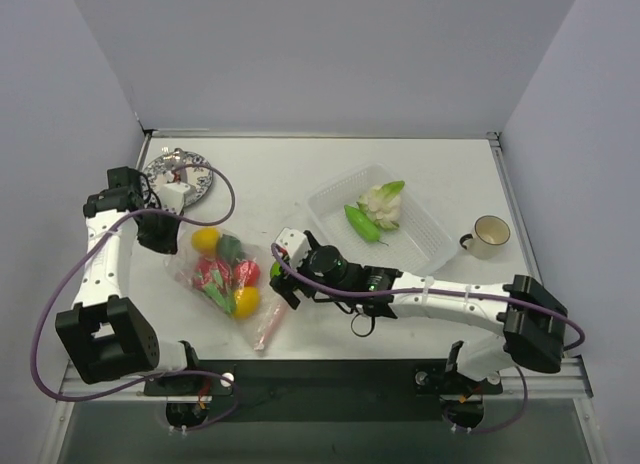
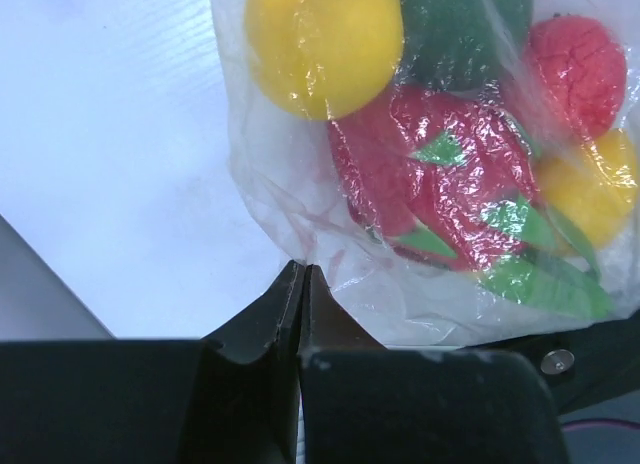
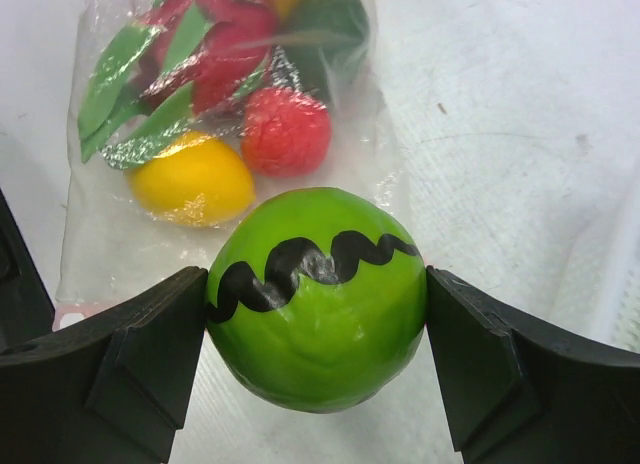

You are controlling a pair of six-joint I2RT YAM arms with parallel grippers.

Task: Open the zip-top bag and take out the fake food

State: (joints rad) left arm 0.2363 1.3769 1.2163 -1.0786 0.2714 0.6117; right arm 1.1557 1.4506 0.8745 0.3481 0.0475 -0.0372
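The zip-top bag (image 1: 222, 274) lies on the table's left half, its pink-red zip strip (image 1: 267, 329) at the near end. Inside it are fake food pieces: yellow (image 2: 320, 44), red with green leaves (image 2: 450, 174) and dark green (image 2: 460, 24). My left gripper (image 2: 301, 269) is shut on the bag's clear far edge (image 2: 300, 224). My right gripper (image 3: 317, 304) sits just outside the zip end. Its jaws are closed on a round green fake fruit (image 3: 315, 314) with a black wavy line. In the top view this fruit (image 1: 275, 271) shows beside the bag.
A clear rigid tray (image 1: 430, 239) right of centre holds a white cauliflower (image 1: 383, 202) and a green pod (image 1: 362, 222). A cream mug (image 1: 490, 236) stands to its right. A patterned plate (image 1: 190, 187) lies at the back left, by the left arm.
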